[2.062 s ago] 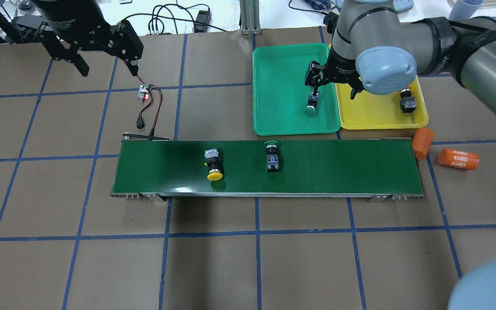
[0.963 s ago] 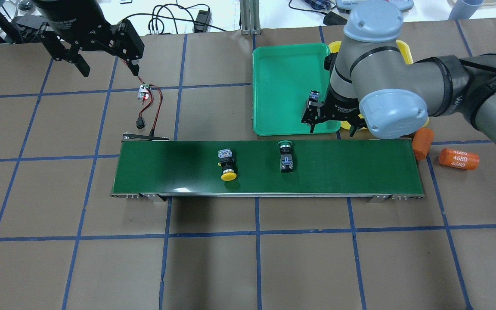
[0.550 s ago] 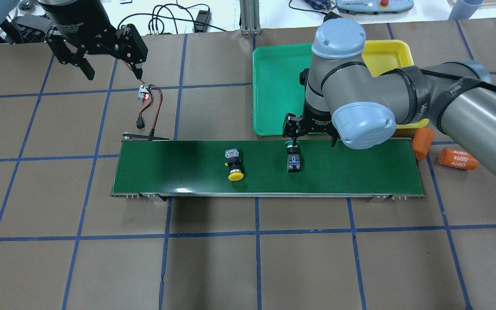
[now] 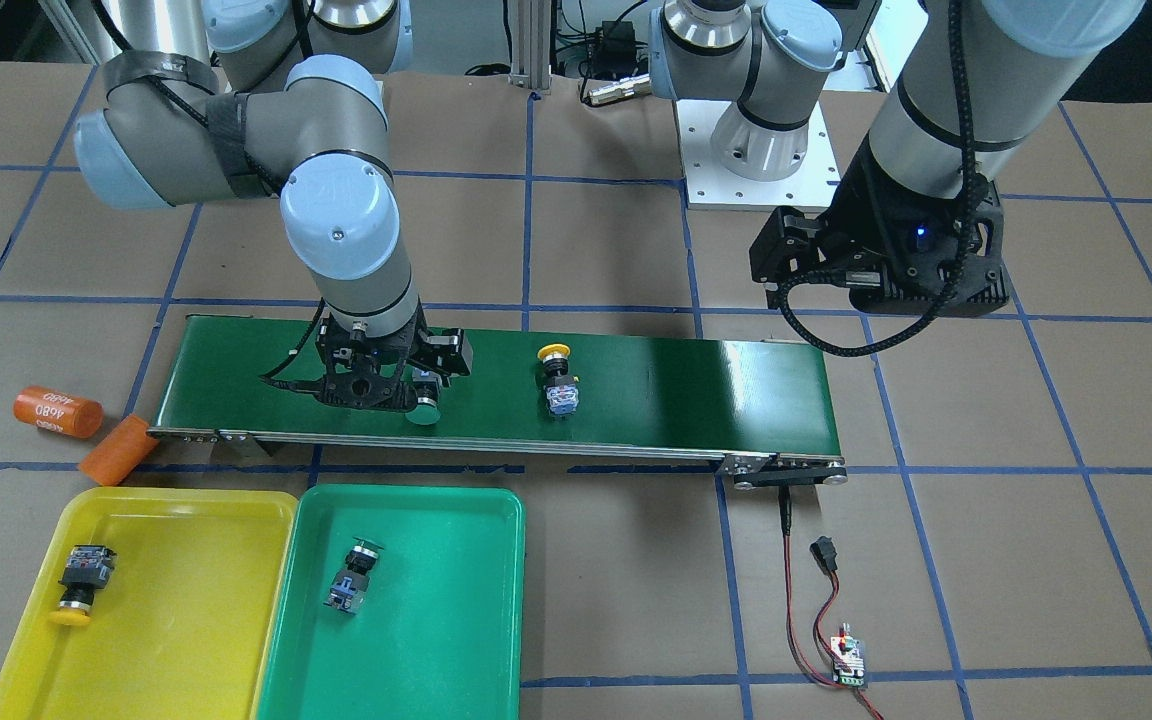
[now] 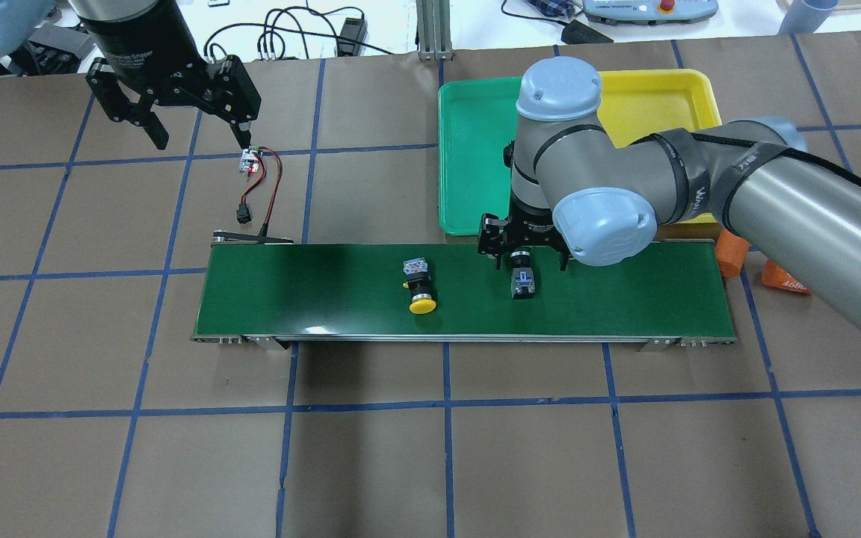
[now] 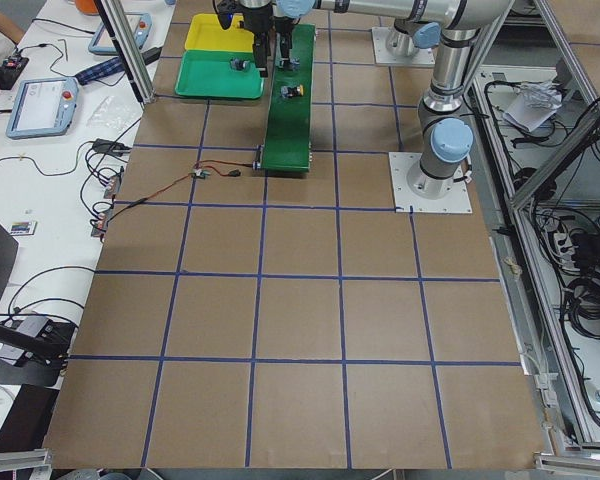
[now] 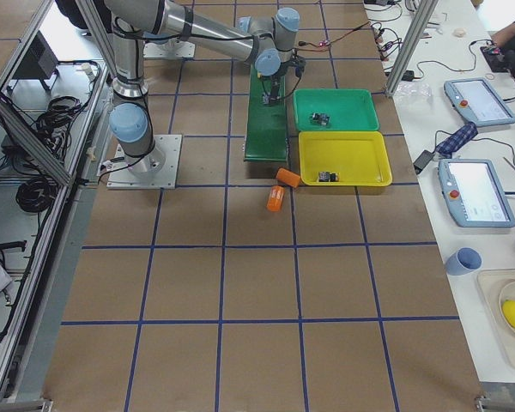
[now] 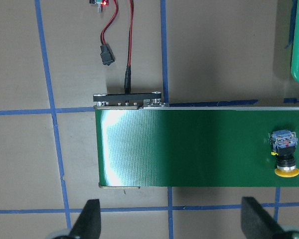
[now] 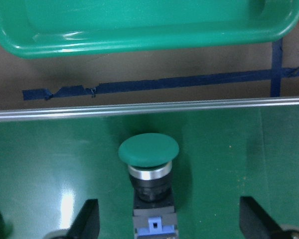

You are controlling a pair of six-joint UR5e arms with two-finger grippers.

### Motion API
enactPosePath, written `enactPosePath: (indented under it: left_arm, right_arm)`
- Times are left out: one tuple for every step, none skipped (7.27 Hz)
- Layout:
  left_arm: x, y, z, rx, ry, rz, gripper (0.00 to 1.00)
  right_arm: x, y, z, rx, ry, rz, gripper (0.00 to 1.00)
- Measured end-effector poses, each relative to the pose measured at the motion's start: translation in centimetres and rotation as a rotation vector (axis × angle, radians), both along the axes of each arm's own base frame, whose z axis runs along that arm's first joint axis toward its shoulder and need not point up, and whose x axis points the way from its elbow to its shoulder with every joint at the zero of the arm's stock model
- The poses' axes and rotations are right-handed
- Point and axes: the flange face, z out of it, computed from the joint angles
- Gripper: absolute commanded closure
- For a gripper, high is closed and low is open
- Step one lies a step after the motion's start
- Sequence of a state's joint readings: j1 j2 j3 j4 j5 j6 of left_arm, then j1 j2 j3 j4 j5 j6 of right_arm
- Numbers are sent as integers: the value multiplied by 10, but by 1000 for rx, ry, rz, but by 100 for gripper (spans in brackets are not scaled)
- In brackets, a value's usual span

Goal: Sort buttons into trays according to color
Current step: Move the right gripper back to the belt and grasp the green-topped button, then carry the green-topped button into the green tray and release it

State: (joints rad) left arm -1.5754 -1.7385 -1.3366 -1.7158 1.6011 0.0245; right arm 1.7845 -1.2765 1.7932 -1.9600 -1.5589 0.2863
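Right gripper (image 5: 525, 260) has crossed from above the shallow green plastic tray (image 5: 475, 134) to the long dark-green conveyor belt (image 5: 311, 288); both buttons on the belt have drifted toward that gripper's end meanwhile; left gripper (image 5: 201, 140) has shifted only slightly.

Right gripper: jaws spread wide, holding nothing; low over the belt, straddling the green-capped push-button switch with black-and-grey body (image 9: 148, 149); that switch lies on its side between the two fingers (image 9: 87, 221), clear of both in the wrist view; its cap points at the green tray, which sits just past the belt edge ahead of the gripper.

Yellow-capped push-button switch (image 5: 421, 288): on its side on the belt, near the right gripper on the left arm's side, apart from the green one; cap points away from the trays.

Second green-capped button (image 4: 351, 575): lying in the green tray, beyond the right gripper; second yellow-capped button (image 4: 79, 585): lying in the shallow yellow plastic tray (image 4: 196, 620), just beside the green tray.

Left gripper: jaws wide apart, empty; high over the belt's far end and the brown-paper worktop (image 5: 400, 448), well apart from every button; small circuit board with red and black wires (image 5: 251, 161) near it.

Two orange cylinders (image 4: 58, 412) lie on the worktop off the belt end nearest the right gripper.
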Motion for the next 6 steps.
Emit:
enactPosePath:
  left_arm:
    - [-1,0,-2,-5,0,0,0]
    - [-1,3,-2,-12,-3,-1,0]
    - [-1,8,0,-17,-4,-3,0]
    - [-2,11,-1,-17,-4,-7,0]
    - [-2,13,-2,-14,-4,-10,0]
    - [-2,13,-3,-14,-3,-11,0]
  right_arm:
    - [0,-1,-7,13,3,-1,41]
    - [-1,-3,-12,24,6,-8,91]
    - [-3,-4,-14,29,11,-15,100]
    - [-6,-5,-12,29,15,-18,100]
    - [-7,-5,-11,31,18,-17,100]
    - [-8,-6,-9,30,18,-13,100]
